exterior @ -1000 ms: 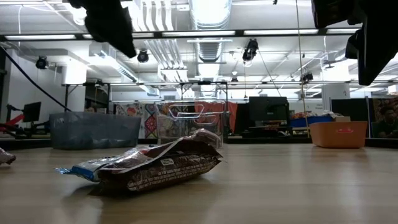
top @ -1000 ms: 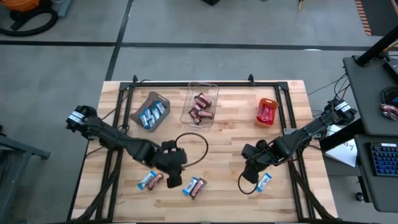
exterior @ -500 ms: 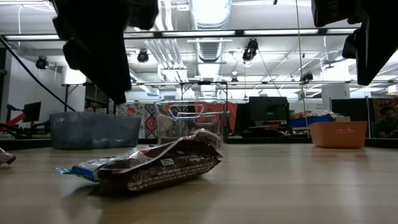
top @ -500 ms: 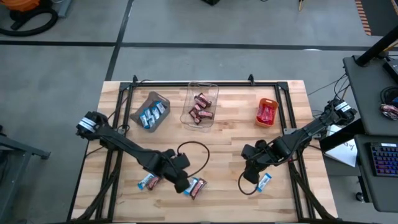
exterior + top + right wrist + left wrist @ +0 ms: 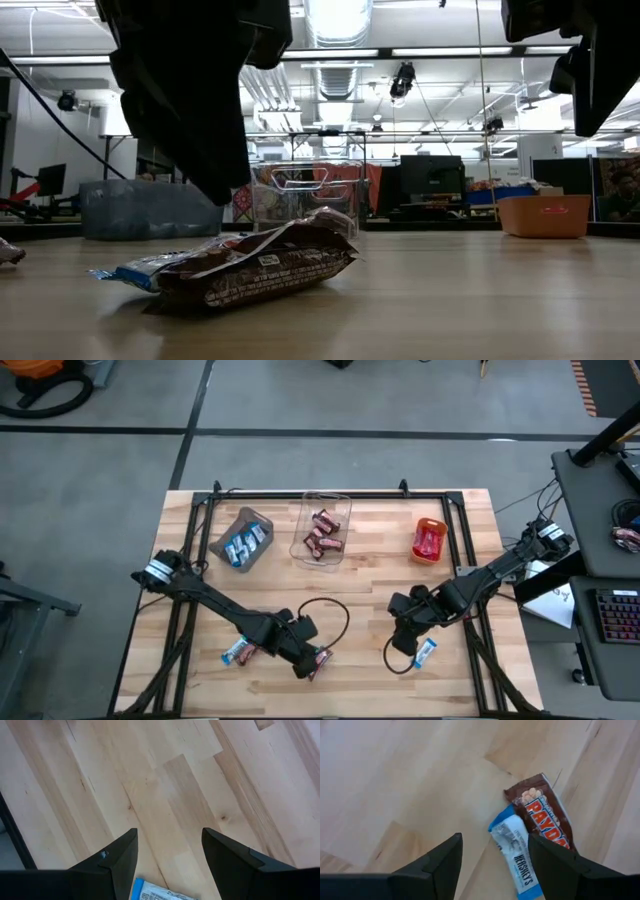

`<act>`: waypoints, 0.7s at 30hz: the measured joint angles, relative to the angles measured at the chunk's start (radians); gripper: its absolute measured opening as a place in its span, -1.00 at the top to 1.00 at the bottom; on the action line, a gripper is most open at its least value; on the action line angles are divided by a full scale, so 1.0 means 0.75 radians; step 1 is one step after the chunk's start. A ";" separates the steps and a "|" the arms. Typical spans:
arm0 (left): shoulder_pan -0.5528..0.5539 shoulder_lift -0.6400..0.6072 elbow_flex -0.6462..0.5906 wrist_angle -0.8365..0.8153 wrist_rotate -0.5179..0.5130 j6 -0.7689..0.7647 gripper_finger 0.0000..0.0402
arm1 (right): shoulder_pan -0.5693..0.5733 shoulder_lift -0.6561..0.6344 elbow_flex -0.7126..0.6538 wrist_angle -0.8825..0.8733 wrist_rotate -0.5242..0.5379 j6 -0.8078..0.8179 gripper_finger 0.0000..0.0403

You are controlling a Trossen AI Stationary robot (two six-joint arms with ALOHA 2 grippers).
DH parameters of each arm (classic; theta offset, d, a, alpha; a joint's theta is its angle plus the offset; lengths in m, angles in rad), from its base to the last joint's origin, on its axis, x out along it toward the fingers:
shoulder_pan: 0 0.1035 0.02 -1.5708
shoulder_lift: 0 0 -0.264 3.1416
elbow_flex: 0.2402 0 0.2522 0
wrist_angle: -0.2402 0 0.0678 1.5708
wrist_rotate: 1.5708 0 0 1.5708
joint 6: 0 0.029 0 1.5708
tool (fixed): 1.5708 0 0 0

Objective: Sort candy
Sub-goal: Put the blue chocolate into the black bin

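My left gripper (image 5: 303,656) hangs open over a pair of candy bars (image 5: 321,659) near the table's near edge. In the left wrist view (image 5: 495,855) its fingers stand on either side of a blue-and-white bar (image 5: 517,857), which lies against a dark brown bar (image 5: 545,815). The low view shows the brown bar (image 5: 260,270) lying partly over the blue one (image 5: 135,272). Another blue and brown pair (image 5: 241,651) lies to their left. My right gripper (image 5: 404,637) waits open above the table (image 5: 170,855), beside a single blue-and-white bar (image 5: 425,652).
Along the far side stand a grey bin (image 5: 243,540) with blue-and-white bars, a clear bin (image 5: 323,530) with brown bars and an orange bin (image 5: 428,540) with red bars. A black cable loops (image 5: 335,615) behind the left wrist. Bare wood lies between the two grippers.
My left gripper has swung toward the table's near edge and to the right, ending over the blue and brown pair of bars; in the low view it has come closer and lower. The bars and my right arm have stayed where they were.
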 joint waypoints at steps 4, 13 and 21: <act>-0.021 0.054 0.031 0.015 0.007 -0.014 -0.04 | 0.006 0.000 0.000 0.000 0.000 -0.001 -0.05; -0.032 0.175 0.091 0.013 0.029 -0.008 -0.03 | 0.006 0.001 0.000 0.000 0.000 0.000 -0.05; -0.032 0.181 0.084 0.015 0.021 0.005 0.20 | 0.006 0.001 0.000 0.001 0.001 0.000 -0.05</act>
